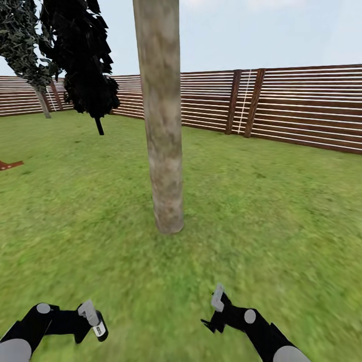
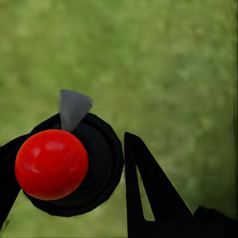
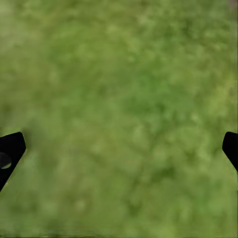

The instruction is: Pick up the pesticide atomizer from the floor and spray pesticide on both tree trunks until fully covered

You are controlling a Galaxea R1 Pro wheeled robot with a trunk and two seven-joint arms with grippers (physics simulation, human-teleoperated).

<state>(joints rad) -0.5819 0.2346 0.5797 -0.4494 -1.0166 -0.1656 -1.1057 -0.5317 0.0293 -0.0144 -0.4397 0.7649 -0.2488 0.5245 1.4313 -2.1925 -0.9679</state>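
A thick, mottled grey-brown tree trunk [image 1: 163,130] rises from the garden grass straight ahead, a short way beyond both arms. Another tree [image 1: 30,45] with a pale trunk stands far off at the back left by the fence. My left gripper [image 1: 88,322] is low at the left, shut on the pesticide atomizer [image 1: 96,322]. In the left wrist view the atomizer [image 2: 52,163] shows a red ball top, a round black body and a grey nozzle between the black fingers [image 2: 148,193]. My right gripper [image 1: 211,311] hangs open over grass, its fingertips [image 3: 10,148] wide apart. No pesticide shows on the bark.
A brown slatted fence [image 1: 301,105] rings the lawn behind and to the right. A dark-leaved tree [image 1: 83,60] on a thin leaning stem stands at the back left. A red-brown flat object [image 1: 9,164] lies at the left edge. Open grass [image 1: 281,216] surrounds the near trunk.
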